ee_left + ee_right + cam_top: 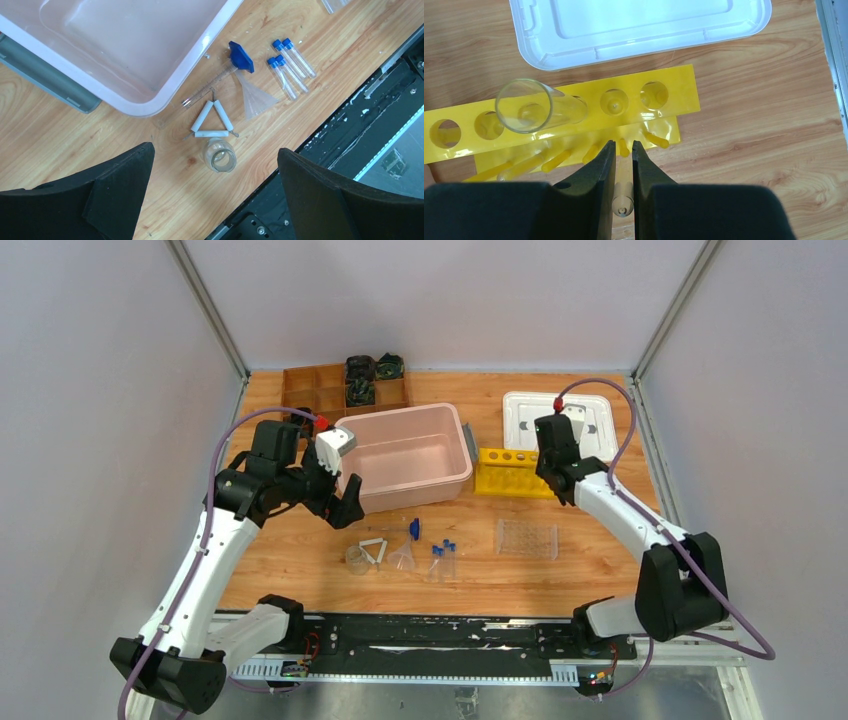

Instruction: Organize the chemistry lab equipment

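The right gripper, with matte black wedge-shaped fingers, is clenched to a narrow slit. A pale slim cylinder is pinched between the fingers, in line with the row of short yellow pegs. Whether it is one of those pegs or a tube cannot be told. Just beyond lies the glossy yellow tube rack, a flat plate pierced by round holes. An open clear tube is seen leaning in one of the holes. Behind the rack, a smooth white lid with rounded corners is laid flat.

The left gripper is spread wide and empty, held above the table and touching nothing. Below it a small clear beaker is set just beside a white wire triangle. A translucent funnel is laid on its side next to them. A clear blue-tipped rod is found against the rim of the large pink bin. Four blue-capped tubes are laid side by side a little apart from the funnel.

A clear rectangular tray is placed near the rack, and a brown compartment box at the far edge. Everything is carried on a grained wooden table, enclosed by plain pale walls.
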Controlling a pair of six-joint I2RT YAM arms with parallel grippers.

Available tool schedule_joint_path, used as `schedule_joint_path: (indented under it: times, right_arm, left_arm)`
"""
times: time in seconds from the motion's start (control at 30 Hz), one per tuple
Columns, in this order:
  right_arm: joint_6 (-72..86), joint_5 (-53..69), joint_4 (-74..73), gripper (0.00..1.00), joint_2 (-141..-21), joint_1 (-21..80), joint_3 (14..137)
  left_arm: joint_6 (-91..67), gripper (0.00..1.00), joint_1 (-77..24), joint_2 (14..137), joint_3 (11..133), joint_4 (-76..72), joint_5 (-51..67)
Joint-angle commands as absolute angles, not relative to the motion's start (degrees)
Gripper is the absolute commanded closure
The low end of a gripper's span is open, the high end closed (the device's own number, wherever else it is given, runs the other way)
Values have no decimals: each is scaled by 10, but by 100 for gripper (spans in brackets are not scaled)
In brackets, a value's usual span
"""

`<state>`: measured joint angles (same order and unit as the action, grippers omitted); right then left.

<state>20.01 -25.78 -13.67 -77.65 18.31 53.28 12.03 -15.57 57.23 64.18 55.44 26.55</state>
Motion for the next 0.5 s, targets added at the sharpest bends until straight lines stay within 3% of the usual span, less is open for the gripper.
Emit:
schedule_joint_path:
  times: [0.0,0.37,0.47]
  right_arm:
    - [214,-269,-124,100,-785,173,520]
    - [236,-233,-143,100,-781,173,506]
    - [242,-234,-151,93,-773,172,506]
  left_arm:
    - [128,0,-158,565,657,553,273]
    - [127,0,-158,573,657,553,275]
    - [126,0,-158,574,658,553,276]
